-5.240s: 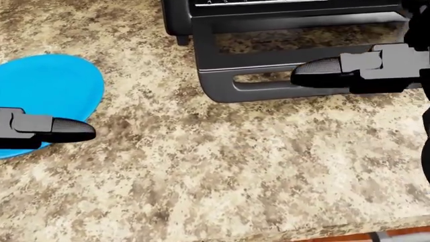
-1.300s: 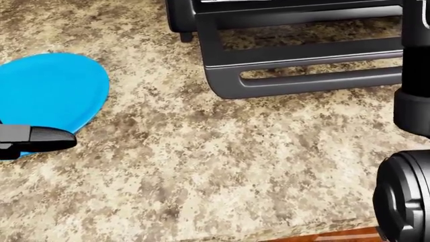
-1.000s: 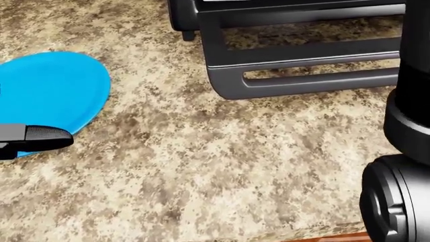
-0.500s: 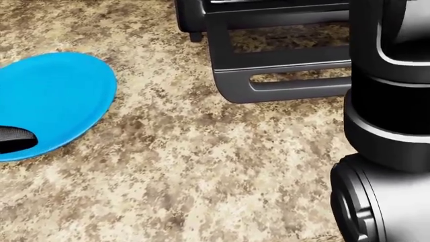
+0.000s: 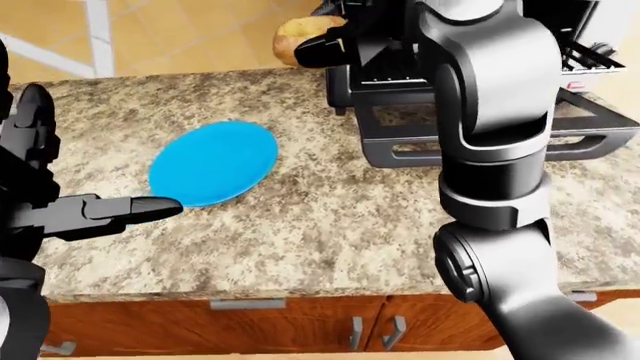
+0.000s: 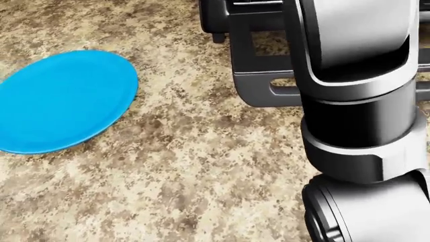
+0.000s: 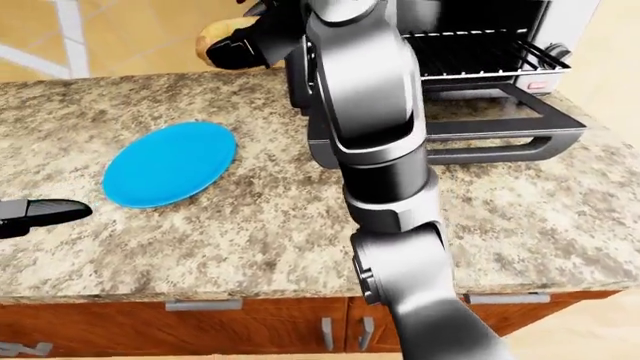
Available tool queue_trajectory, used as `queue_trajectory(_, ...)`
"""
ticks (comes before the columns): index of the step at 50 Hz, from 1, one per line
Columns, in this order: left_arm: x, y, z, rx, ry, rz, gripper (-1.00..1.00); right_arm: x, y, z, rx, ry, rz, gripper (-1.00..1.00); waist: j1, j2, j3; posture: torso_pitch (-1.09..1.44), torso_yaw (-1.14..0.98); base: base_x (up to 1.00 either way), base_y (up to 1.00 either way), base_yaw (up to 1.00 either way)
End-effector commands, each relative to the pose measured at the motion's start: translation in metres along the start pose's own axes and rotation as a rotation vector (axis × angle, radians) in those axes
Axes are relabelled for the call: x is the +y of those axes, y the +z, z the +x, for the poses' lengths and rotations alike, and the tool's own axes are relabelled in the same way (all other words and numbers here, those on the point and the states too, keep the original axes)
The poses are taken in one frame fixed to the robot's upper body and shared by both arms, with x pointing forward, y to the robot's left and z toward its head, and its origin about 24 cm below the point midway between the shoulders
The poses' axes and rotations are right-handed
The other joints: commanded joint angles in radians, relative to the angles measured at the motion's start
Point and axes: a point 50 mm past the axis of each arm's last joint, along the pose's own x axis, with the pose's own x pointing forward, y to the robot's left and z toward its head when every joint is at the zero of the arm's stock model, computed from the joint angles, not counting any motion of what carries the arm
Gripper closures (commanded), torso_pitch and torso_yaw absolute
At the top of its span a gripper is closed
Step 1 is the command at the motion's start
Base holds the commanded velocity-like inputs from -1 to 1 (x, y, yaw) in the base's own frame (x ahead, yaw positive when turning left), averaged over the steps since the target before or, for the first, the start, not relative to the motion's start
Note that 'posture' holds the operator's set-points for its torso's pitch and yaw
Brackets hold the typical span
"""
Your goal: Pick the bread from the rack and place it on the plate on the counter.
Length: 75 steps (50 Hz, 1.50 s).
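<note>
Swung up and across since the earlier head views: right arm, then low by the oven door, now a tall column filling the head view's right side, and left fingertip gone from the lower left of that view. Right hand (image 5: 345, 41) up at the top of the left-eye view, fingers clenched round the bread (image 5: 300, 37), carried in the air above the bench's (image 5: 330, 225) far edge, just left of the toaster oven (image 7: 480, 45) and its bare rack (image 7: 470, 45). Bread looks like a light, roundish golden roll, soft crust, likely to dent under a hard squeeze, so a gentle wrap across its middle seems right, which is about how it sits now. Long axis hard to call, only part showing past the fingers; seems to run roughly left to right in the eye views, free end poking toward the left. Plate (image 6: 64, 101) flat and blue on the bench, well apart from the bread, lower and to the left. Left hand (image 5: 100, 214) low at the left of the left-eye view, fingers spread and holding nothing, one fingertip reaching toward the plate's near rim. Placing likely calls for a lowering sweep leftward; roll could tumble off if dropped from height.
</note>
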Motion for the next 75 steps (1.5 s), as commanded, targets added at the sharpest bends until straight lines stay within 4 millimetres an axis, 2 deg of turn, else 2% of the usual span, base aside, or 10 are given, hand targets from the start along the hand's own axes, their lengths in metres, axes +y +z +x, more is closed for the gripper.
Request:
queue_trajectory(1, 0.001, 0.009, -0.001, -0.063, 0.010, 0.001, -1.00, -0.003, 0.025, -0.009, -0.105, -0.015, -0.027, 1.00, 0.008, 0.006, -0.029, 0.00, 0.29, 0.00, 0.00, 0.00)
queue_trajectory(6, 0.000, 0.007, -0.003, -0.062, 0.008, 0.000, -1.00, 0.000, 0.029, -0.009, -0.101, 0.000, -0.039, 1.00, 0.047, 0.014, -0.032, 0.00, 0.32, 0.00, 0.00, 0.00)
queue_trajectory(16, 0.001, 0.009, -0.004, -0.064, 0.010, 0.008, -1.00, 0.006, 0.024, -0.002, -0.106, 0.015, -0.033, 1.00, 0.117, 0.026, -0.043, 0.00, 0.37, 0.00, 0.00, 0.00)
queue_trajectory(25, 0.000, 0.009, -0.004, -0.065, 0.007, 0.013, -1.00, 0.001, 0.030, 0.017, -0.107, 0.021, -0.042, 1.00, 0.170, 0.035, -0.050, 0.00, 0.41, 0.00, 0.00, 0.00)
queue_trajectory(35, 0.001, 0.009, -0.005, -0.067, 0.010, 0.021, -1.00, -0.003, 0.016, 0.033, -0.082, 0.006, -0.038, 1.00, 0.222, 0.037, -0.058, 0.00, 0.46, 0.00, 0.00, 0.00)
queue_trajectory(49, 0.000, 0.010, -0.005, -0.069, 0.005, 0.026, -1.00, -0.020, -0.002, 0.051, -0.043, -0.019, -0.032, 1.00, 0.293, 0.035, -0.066, 0.00, 0.53, 0.00, 0.00, 0.00)
queue_trajectory(68, -0.002, 0.008, -0.005, -0.068, 0.002, 0.030, -1.00, -0.017, -0.012, 0.054, -0.016, -0.001, -0.014, 1.00, 0.379, 0.032, -0.070, 0.00, 0.63, 0.00, 0.00, 0.00)
queue_trajectory(75, 0.000, 0.008, -0.006, -0.072, 0.002, 0.037, -1.00, -0.015, -0.025, 0.057, 0.004, -0.003, -0.008, 1.00, 0.407, 0.032, -0.072, 0.00, 0.66, 0.00, 0.00, 0.00)
